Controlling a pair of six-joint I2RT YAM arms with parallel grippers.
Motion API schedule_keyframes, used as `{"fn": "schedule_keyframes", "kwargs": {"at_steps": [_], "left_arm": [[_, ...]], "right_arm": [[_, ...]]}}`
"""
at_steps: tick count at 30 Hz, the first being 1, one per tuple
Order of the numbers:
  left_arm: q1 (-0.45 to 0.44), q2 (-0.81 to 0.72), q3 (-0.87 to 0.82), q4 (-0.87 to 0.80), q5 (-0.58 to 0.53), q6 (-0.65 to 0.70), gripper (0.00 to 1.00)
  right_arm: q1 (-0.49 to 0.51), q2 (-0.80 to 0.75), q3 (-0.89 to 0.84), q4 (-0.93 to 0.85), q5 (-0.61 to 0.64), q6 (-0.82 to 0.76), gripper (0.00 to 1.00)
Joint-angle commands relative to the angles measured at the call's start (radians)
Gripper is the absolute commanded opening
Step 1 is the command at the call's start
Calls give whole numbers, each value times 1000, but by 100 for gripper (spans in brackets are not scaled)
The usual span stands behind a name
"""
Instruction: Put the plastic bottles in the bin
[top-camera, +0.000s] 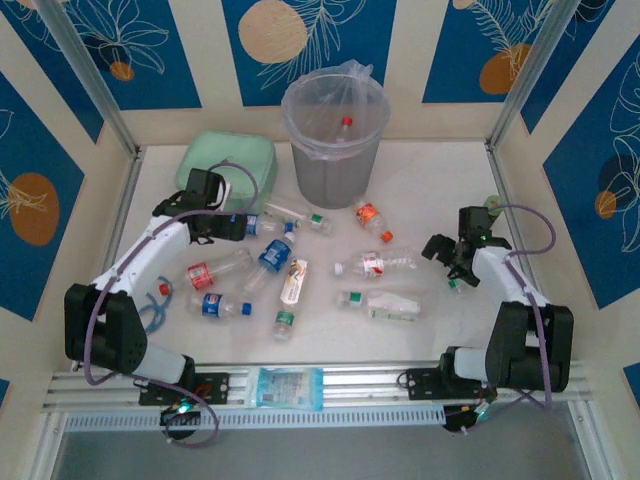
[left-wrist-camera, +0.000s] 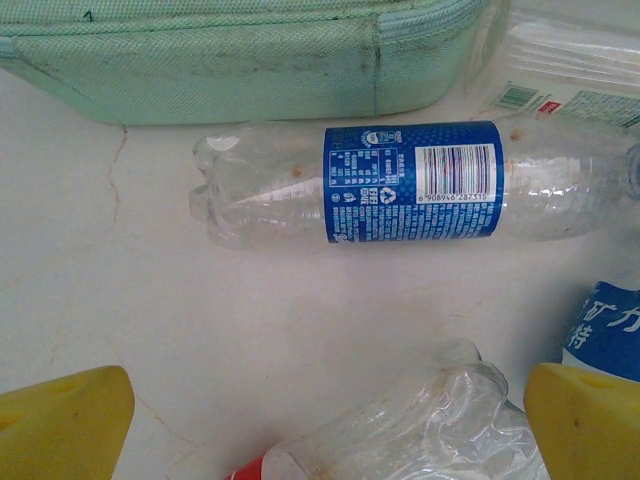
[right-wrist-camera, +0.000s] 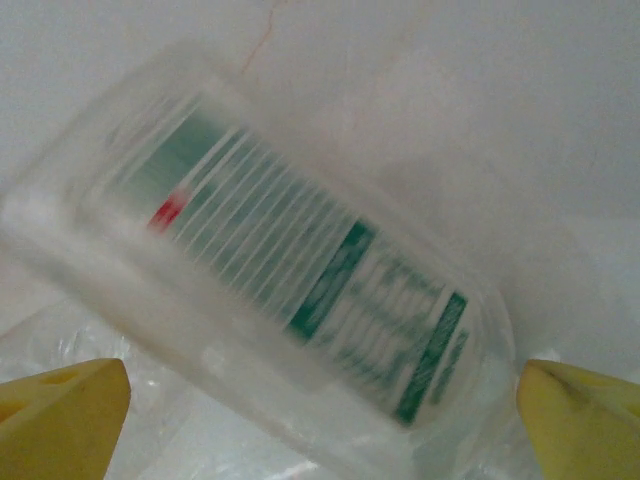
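Several clear plastic bottles lie scattered on the white table. The bin (top-camera: 335, 150) stands at the back with a red-capped bottle (top-camera: 346, 122) inside. My left gripper (top-camera: 243, 227) hangs open in front of the mint-green case. In the left wrist view a blue-labelled bottle (left-wrist-camera: 410, 182) lies on its side ahead of the left gripper (left-wrist-camera: 325, 430), and a red-labelled bottle (left-wrist-camera: 400, 425) lies on the table below the wide-apart yellow fingertips (left-wrist-camera: 65, 420). My right gripper (top-camera: 440, 250) is open at the right. A blurred white-labelled bottle with green print (right-wrist-camera: 300, 290) lies under its spread jaws (right-wrist-camera: 320, 420).
The mint-green zip case (top-camera: 225, 160) lies at the back left, its edge (left-wrist-camera: 240, 60) close behind the blue-labelled bottle. A pale-green object (top-camera: 490, 203) stands by the right wall. A blue cord (top-camera: 155, 300) lies near the left arm. Walls close in on three sides.
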Motion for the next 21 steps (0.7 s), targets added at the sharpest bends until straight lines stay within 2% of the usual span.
{"fn": "schedule_keyframes", "kwargs": {"at_steps": [1,9,13,19,21], "left_arm": [[-12,-4,15,-8,-21,24,100],[-13,1,15,-9,-34,29,100],[-15,2,14,-10,-37,32,100],[-15,6,16,-10,-34,36,100],[-16,6,15,-10,-34,35,100]], "right_arm": [[-30,48,28,26,-14,1,100],[-68,168,94,53,-49,12,97],[-68,175,87,65,-41,18,94],[-71,144,69,63,-10,7,68],[-70,131,62,56,-8,6,63]]}}
